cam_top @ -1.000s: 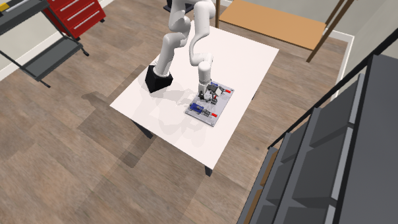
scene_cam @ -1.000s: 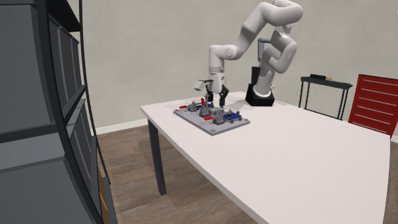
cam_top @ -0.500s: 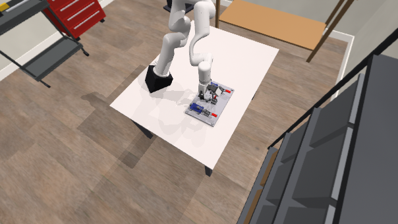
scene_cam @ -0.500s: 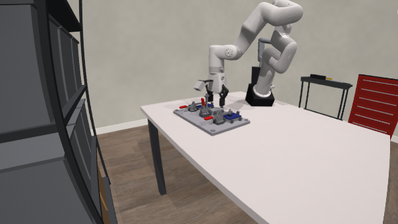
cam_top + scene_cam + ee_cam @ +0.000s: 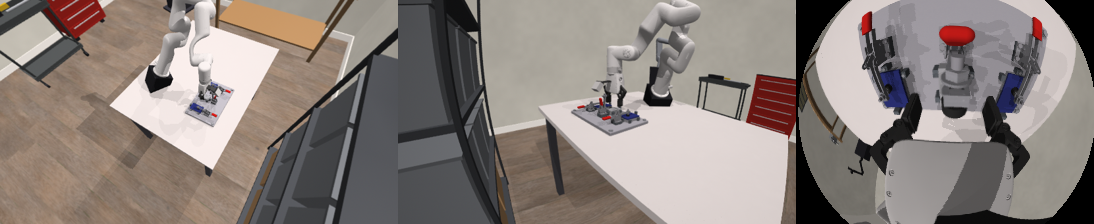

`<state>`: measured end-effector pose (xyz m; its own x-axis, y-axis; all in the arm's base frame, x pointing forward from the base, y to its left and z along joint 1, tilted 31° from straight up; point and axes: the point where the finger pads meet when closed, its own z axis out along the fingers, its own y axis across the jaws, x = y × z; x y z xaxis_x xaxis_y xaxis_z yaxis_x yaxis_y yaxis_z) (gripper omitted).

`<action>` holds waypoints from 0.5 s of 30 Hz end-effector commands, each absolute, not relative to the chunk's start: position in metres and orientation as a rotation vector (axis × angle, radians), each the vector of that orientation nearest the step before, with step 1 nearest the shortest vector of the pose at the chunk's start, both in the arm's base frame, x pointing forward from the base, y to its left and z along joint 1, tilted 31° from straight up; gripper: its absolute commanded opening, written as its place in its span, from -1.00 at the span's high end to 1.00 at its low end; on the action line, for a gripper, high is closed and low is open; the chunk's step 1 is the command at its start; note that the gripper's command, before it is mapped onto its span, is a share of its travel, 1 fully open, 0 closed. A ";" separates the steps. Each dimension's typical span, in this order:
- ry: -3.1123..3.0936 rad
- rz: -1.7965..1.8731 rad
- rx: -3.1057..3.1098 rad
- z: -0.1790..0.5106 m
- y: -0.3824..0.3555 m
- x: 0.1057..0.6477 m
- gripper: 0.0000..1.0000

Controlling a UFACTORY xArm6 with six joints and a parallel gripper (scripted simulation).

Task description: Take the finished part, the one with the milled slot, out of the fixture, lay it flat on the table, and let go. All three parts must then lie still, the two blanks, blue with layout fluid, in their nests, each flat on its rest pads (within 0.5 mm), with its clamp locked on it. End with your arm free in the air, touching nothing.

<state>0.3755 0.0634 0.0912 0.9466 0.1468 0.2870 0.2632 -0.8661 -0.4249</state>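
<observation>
Fixture plate [image 5: 628,126] sat on the white table [image 5: 694,158], well out from the arm's black base [image 5: 152,86]. Gripper [image 5: 954,117] hung over the plate's middle nest, fingers spread to full width, nothing between them.

Middle nest: grey finished part [image 5: 950,96] lay under its clamp, directly between the spread fingers as the wrist camera saw it; slot too small to make out. The middle clamp's red handle [image 5: 600,101] stood upright in the exterior view, at the far side of the part from the gripper.

Outer nests, either side of the finished part: one blue blank [image 5: 893,88] on the wrist view's left, the other blue blank [image 5: 1012,91] on its right. Each had its clamp's red handle [image 5: 606,118] lying flat along the plate. Could not tell from these views whether the blanks sat fully down on their pads.
</observation>
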 end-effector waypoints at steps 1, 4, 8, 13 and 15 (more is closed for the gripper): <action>-0.294 -0.343 -2.628 0.088 0.065 0.377 -1.00; -0.294 -0.343 -2.628 0.086 0.067 0.378 -1.00; -0.294 -0.343 -2.628 0.081 0.069 0.379 -1.00; -0.294 -0.343 -2.628 0.074 0.073 0.381 -1.00; -0.294 -0.343 -2.628 0.072 0.074 0.381 -1.00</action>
<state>0.3782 0.0709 0.0776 0.9469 0.1471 0.2860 0.2629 -0.8663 -0.4246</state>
